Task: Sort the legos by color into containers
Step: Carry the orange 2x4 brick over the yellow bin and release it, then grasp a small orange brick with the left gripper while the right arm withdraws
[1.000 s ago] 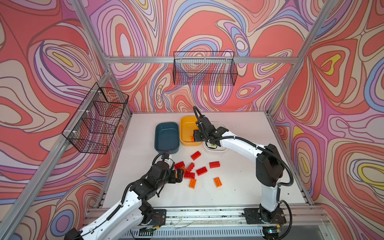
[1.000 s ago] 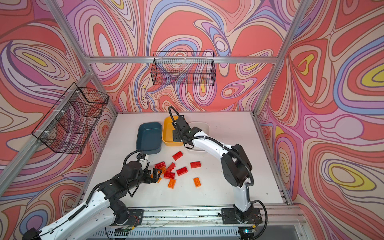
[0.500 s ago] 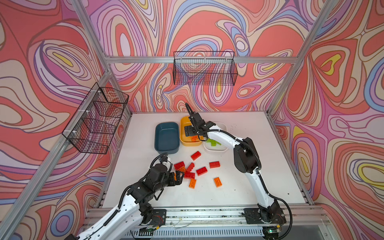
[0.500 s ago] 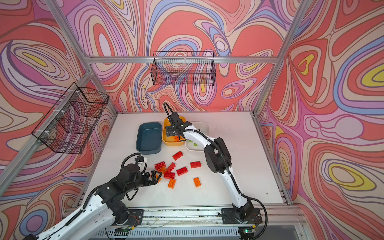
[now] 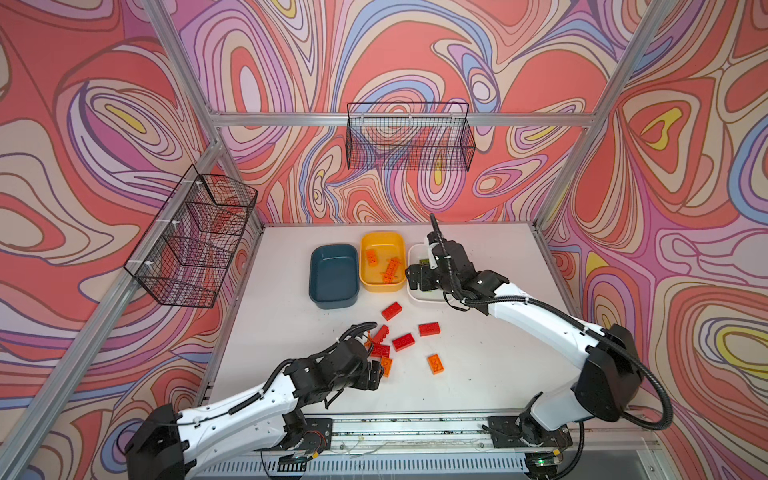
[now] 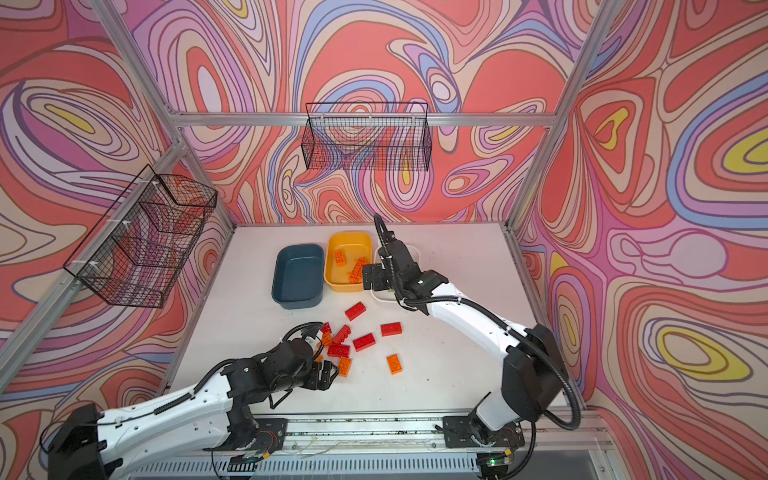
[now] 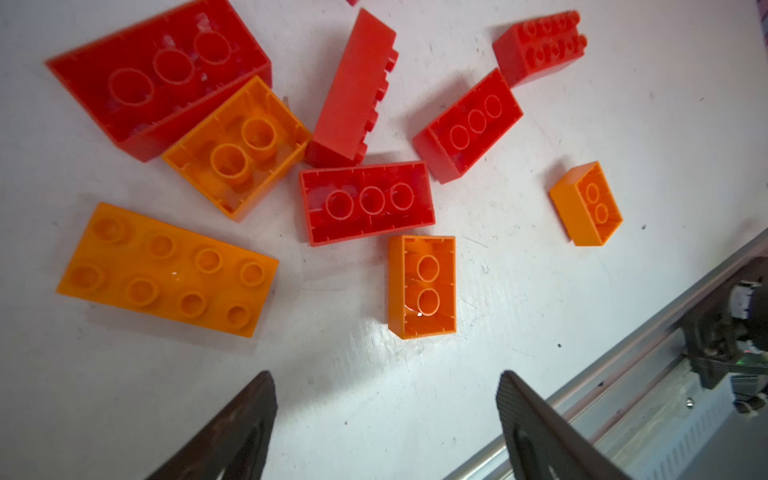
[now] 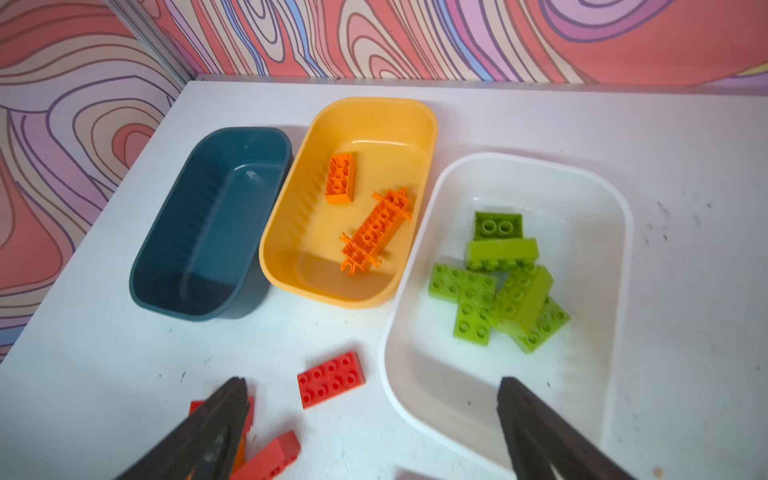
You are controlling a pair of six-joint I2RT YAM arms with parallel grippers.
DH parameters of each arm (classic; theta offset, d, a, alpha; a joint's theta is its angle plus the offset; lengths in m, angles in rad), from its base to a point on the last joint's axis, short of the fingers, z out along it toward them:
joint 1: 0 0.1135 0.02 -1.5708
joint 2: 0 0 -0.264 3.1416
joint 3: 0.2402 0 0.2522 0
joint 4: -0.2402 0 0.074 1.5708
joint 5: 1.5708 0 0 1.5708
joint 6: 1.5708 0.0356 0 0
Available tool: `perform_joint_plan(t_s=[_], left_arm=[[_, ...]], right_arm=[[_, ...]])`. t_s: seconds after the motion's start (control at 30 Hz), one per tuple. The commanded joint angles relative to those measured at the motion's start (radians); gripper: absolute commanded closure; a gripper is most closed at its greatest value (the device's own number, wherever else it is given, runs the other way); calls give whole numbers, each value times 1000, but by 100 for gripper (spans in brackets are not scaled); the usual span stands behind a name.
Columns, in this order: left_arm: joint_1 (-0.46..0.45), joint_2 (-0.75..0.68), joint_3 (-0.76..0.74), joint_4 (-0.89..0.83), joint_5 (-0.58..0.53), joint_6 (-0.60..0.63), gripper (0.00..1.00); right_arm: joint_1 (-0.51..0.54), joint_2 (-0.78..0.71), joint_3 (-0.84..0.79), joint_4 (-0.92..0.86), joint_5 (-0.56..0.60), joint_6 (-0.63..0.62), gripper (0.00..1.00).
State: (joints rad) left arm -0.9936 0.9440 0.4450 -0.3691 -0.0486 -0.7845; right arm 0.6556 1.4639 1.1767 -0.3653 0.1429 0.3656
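**Both grippers being held open, bricks still loose below the trays**

A back basket point(image 5: 409, 141) and a side basket point(image 5: 195, 237) are being shown on the walls in the upper half of both top views, well apart from the work. At the back of the table point(image 5: 478, 374), the teal tray point(image 5: 333, 274), yellow tray point(image 5: 384, 243) and white tray point(image 8: 582, 249) are being shown side by side.

In both top views the white tray is being largely covered by the right arm's wrist. Only the right wrist view is showing the green bricks point(image 8: 498, 286) heaped inside it, and the orange pieces point(image 8: 376, 230) in the yellow tray are being seen there more clearly.

Red bricks point(image 5: 403, 341) and orange bricks point(image 5: 435, 364) are being shown scattered at lower centre. The pile's left edge is being hidden by the left arm. The left wrist view is revealing a studs-up brick point(image 7: 166, 270).

The left gripper point(image 7: 385, 376) is being held spread with nothing between its jaws, an upturned brick point(image 7: 422, 286) lying just ahead of the tips. The right gripper point(image 8: 370, 380) is being held wide apart and empty above the white tray's near rim.

Half a second ago the right gripper was over the yellow tray, and it is now being seen to the right of it. The left gripper is being seen further toward the lower right.
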Motion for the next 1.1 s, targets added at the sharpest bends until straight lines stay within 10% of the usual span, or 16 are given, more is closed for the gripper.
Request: perform_joint_plan(t_s=[0.0, 0.43, 1.07], left_arm=[[-59, 105, 59, 22, -103, -37, 16], [-77, 486, 272, 47, -143, 56, 35], [-77, 571, 272, 9, -124, -16, 54]], right_arm=[[-3, -97, -96, -7, 52, 30, 2], [-2, -345, -237, -93, 105, 46, 2], [-2, -423, -272, -120, 144, 37, 2]])
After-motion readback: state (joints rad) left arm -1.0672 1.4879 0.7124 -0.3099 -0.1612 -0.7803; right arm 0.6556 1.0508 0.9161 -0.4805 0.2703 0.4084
